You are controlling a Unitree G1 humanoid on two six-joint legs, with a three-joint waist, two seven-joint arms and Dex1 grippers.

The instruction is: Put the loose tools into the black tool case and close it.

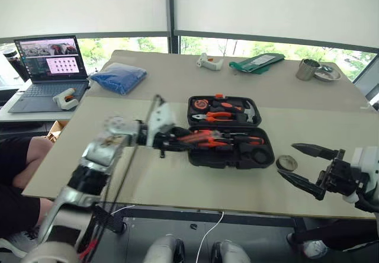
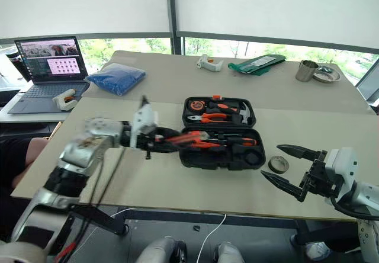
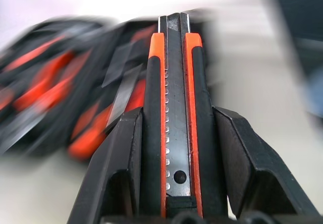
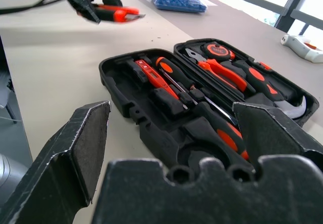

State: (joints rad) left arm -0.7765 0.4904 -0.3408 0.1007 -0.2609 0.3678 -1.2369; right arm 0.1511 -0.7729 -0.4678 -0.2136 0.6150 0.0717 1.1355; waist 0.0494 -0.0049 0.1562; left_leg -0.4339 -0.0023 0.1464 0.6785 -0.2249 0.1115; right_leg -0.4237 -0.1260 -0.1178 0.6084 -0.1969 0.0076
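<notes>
Left wrist view, utility knife (image 3: 174, 118) clamped in left end effector (image 3: 176, 133)

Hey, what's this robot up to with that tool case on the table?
It is packing an open black tool case. The left pincer is shut on an orange-black utility knife, holding it at the case's left end. Two screwdrivers already lie in the near half; pliers and a hammer sit in the far half. A small dark tape roll lies on the table right of the case, near the open right pincer.
</notes>
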